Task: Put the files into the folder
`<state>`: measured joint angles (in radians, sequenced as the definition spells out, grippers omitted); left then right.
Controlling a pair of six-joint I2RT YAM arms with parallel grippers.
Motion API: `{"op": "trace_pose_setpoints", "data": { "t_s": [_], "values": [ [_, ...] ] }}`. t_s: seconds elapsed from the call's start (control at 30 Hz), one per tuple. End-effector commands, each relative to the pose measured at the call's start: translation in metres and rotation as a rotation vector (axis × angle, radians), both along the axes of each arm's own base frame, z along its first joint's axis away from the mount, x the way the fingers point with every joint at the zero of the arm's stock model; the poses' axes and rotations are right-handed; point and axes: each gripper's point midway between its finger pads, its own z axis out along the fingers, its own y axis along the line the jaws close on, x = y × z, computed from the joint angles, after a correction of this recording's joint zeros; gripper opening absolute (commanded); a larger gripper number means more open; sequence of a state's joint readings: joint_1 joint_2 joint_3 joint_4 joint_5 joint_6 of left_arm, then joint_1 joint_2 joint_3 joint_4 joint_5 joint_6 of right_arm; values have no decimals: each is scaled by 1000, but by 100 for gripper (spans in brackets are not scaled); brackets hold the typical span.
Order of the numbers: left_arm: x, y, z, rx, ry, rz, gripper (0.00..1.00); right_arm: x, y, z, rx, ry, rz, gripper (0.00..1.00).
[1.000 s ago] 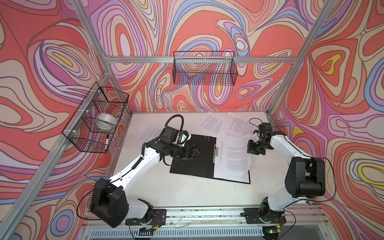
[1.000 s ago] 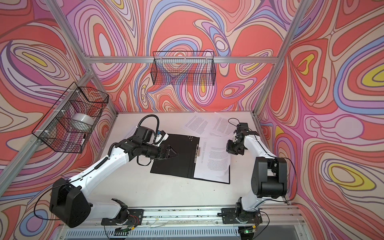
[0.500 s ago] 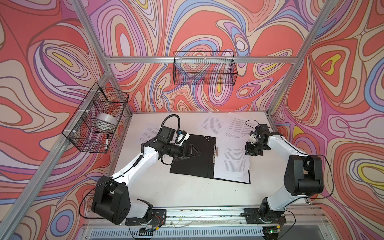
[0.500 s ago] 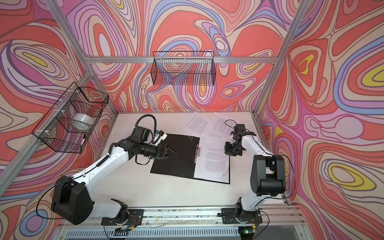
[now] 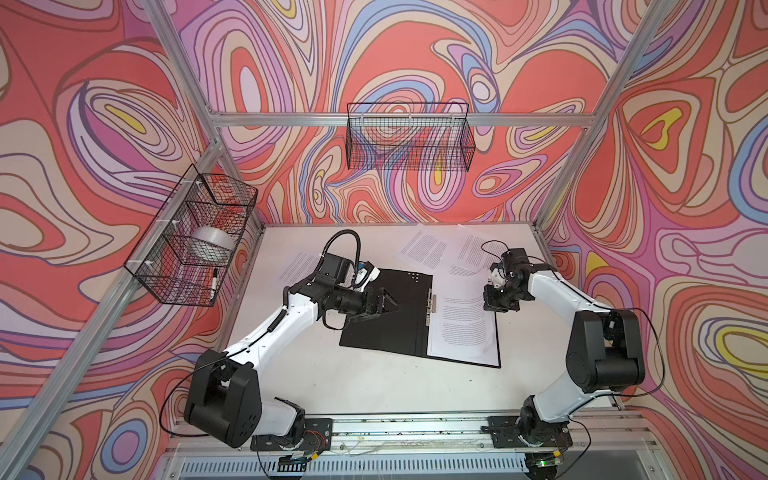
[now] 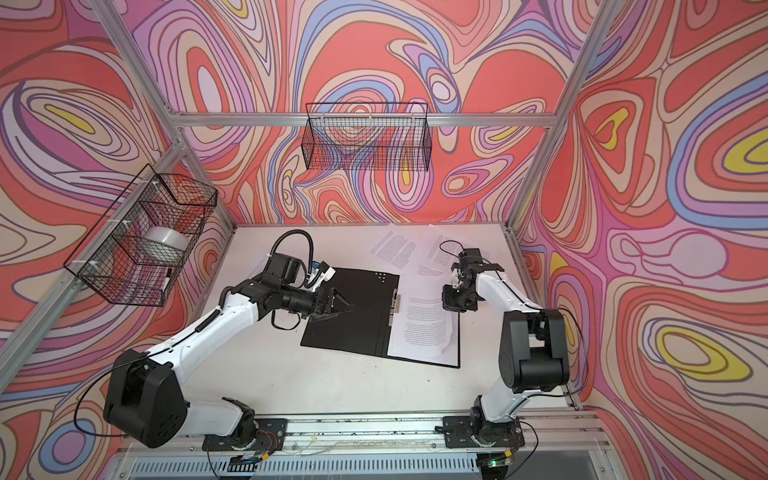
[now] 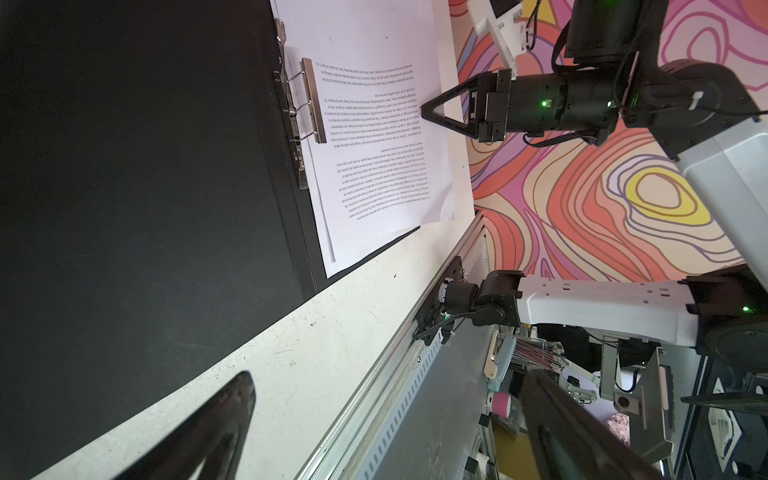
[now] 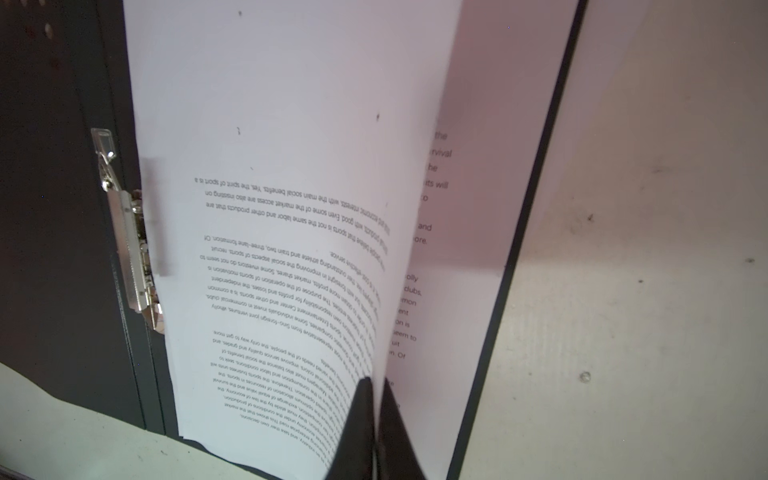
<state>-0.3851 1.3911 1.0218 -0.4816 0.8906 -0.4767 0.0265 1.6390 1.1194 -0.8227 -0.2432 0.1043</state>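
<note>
The folder (image 5: 386, 332) (image 6: 353, 332) lies open on the table, black inside up, with a metal clip (image 7: 313, 99) at its spine. Files (image 5: 461, 332) (image 6: 419, 332) lie on its right half. My right gripper (image 8: 376, 384) is shut on the edge of the top sheet (image 8: 270, 208), which it lifts in a curve; in both top views it (image 5: 492, 306) (image 6: 452, 306) is at the stack's far right edge. My left gripper (image 5: 390, 305) (image 7: 390, 382) hangs open over the folder's left half, holding nothing. More files (image 5: 428, 249) lie loose at the back.
Another printed sheet (image 5: 299, 266) lies under my left arm near the left wall. A wire basket (image 5: 409, 137) hangs on the back wall. A second basket (image 5: 195, 241) on the left wall holds a tape roll (image 5: 210, 245). A metal rail (image 5: 395, 432) runs along the table's front edge.
My right gripper has edged a little to the left, toward the folder's spine, still pinching the sheet. The left arm has shifted only slightly and stays open.
</note>
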Motion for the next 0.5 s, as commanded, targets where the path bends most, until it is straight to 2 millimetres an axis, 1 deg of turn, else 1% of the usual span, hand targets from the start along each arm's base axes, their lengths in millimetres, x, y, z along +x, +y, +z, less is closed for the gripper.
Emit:
{"op": "trace_pose_setpoints", "data": {
  "t_s": [0.0, 0.23, 0.47],
  "values": [
    [1, 1, -1, -14, 5, 0, 100, -5, 3, -6, -4, 14, 13, 0],
    [1, 2, -2, -18, 9, 6, 100, -8, 8, -10, 6, 31, 9, 0],
    [3, 3, -3, -17, 16, 14, 100, -13, 7, -12, 5, 44, -16, 0]
  ]
}}
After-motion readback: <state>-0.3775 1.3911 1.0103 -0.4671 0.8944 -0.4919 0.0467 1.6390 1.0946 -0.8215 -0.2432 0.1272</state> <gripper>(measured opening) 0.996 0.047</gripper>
